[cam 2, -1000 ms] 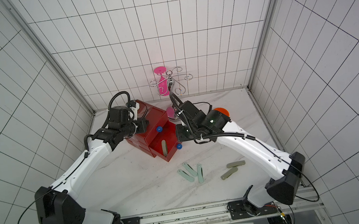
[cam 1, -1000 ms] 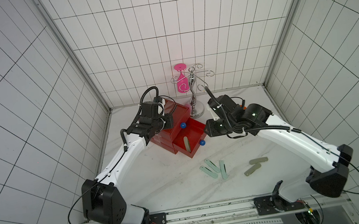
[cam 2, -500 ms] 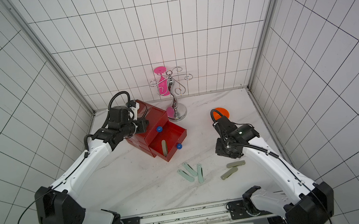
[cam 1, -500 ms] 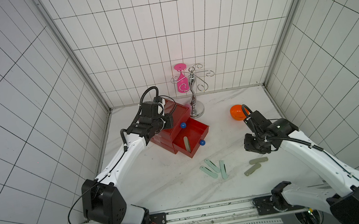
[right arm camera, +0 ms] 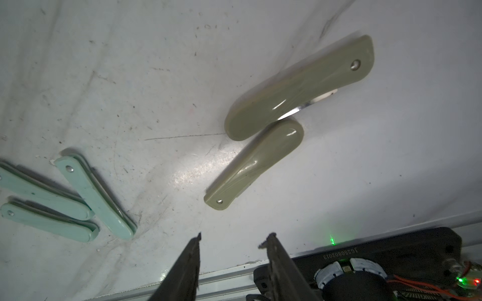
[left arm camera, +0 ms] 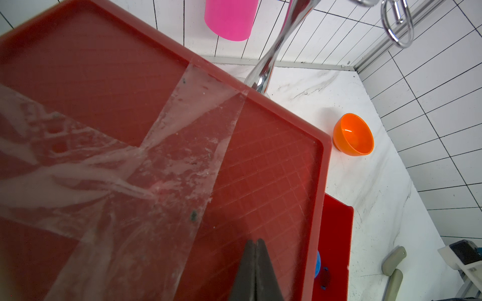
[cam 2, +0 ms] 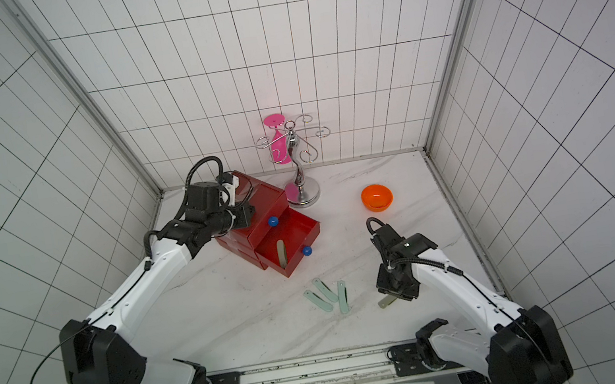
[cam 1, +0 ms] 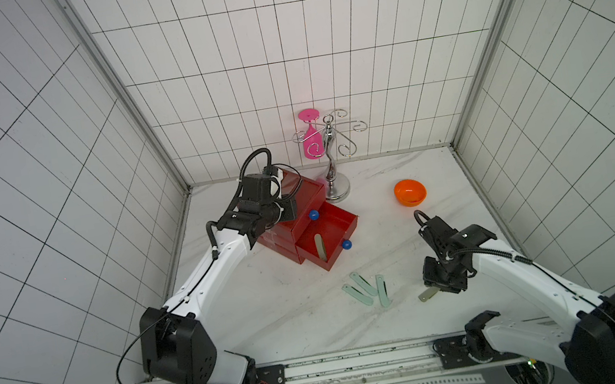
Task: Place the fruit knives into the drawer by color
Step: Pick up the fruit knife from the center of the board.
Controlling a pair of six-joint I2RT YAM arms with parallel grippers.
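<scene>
Right gripper [right arm camera: 234,235] hangs over the near right part of the table with its jaws apart and nothing between them. Left gripper [left arm camera: 254,242] has its two fingers pressed together, empty, over the taped top of the red chest; whether it touches the top cannot be told.

The white marble table [cam 1: 276,323] carries everything. The chest of drawers [cam 1: 308,195] stands at the back left, turned at an angle. Its top drawer is closed, and a lower drawer [cam 1: 337,219] with a blue knob [cam 1: 346,244] is pulled out. One olive knife [cam 1: 320,246] lies inside it.

Just beside the chest stands a chrome rack [cam 1: 332,172] with a pink glass [cam 1: 310,144] hanging upside down from it. An orange bowl [cam 1: 410,192] sits well apart, at the back right.

Three green knives [right arm camera: 96,200] lie close together in the middle of the table in front of the open drawer, two of them almost side by side and the third slanting against them. To their right, two olive knives [right arm camera: 300,88] lie partly side by side, touching, under the right gripper. In both top views only one tip shows past it.
</scene>
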